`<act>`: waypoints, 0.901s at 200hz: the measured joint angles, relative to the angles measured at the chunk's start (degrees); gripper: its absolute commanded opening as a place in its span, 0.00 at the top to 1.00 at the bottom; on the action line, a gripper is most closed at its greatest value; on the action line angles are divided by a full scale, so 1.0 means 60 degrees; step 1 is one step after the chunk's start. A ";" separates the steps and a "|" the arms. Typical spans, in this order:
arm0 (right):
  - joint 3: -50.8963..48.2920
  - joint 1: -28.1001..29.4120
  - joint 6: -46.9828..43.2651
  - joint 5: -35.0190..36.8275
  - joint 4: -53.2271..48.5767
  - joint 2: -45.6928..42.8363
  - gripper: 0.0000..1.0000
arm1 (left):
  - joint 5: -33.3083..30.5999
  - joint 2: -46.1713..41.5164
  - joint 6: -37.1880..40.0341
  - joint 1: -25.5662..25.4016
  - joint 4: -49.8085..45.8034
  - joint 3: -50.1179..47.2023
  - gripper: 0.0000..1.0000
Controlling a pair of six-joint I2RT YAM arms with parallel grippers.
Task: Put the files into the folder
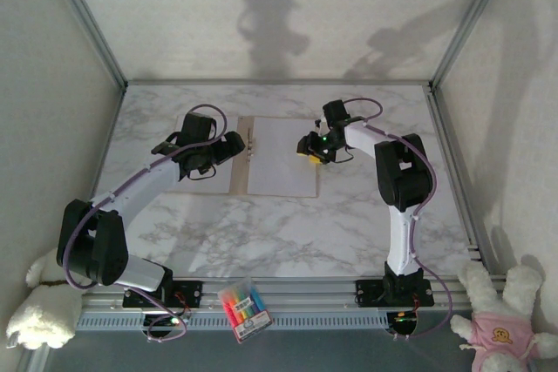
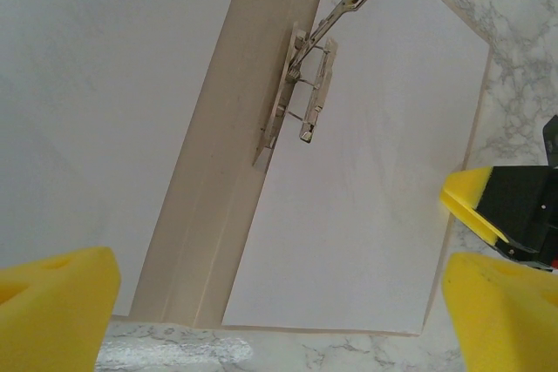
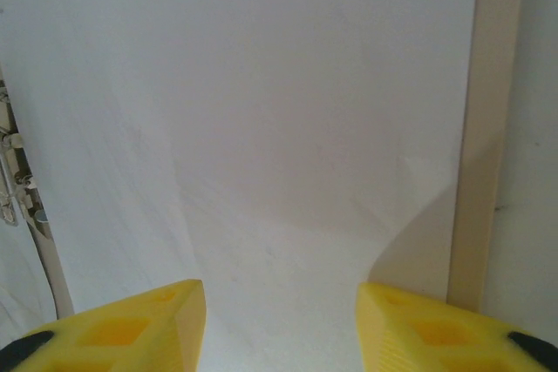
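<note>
A pack of coloured markers (image 1: 244, 309) sits by the marble desk (image 1: 261, 233)'s near edge, between a white plush toy (image 1: 39, 315) and a pink-dressed plush toy (image 1: 504, 320).

My arms (image 1: 144, 182) are white with black joints and lilac cables (image 1: 207, 108); left pincer (image 2: 279, 320) and right pincer (image 3: 279, 328) wear yellow pads (image 3: 131, 333).

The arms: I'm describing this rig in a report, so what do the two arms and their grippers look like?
The left arm and right arm: white links, bulky black joints, thin purple cable looping alongside each. The left gripper and right gripper: chunky yellow fingers on black bodies. A small green light glows at the right wrist.
</note>
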 measured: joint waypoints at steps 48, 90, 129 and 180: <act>0.0102 0.0000 -0.0015 0.0000 -0.0047 0.0066 0.51 | 0.0000 -0.0007 0.0000 0.0000 -0.0007 0.0000 0.05; 0.0109 0.0000 -0.0018 0.0000 -0.0051 0.0066 0.51 | 0.0004 -0.0007 0.0000 0.0000 -0.0044 0.0000 0.05; 0.0331 0.0000 -0.0018 0.0000 -0.0197 0.0066 0.51 | 0.0004 -0.0007 0.0000 0.0000 -0.0040 0.0000 0.05; 0.1086 0.0000 -0.0004 -0.0033 -0.0382 0.0044 0.51 | -0.0047 0.0710 0.0397 0.0000 0.0186 0.0295 0.03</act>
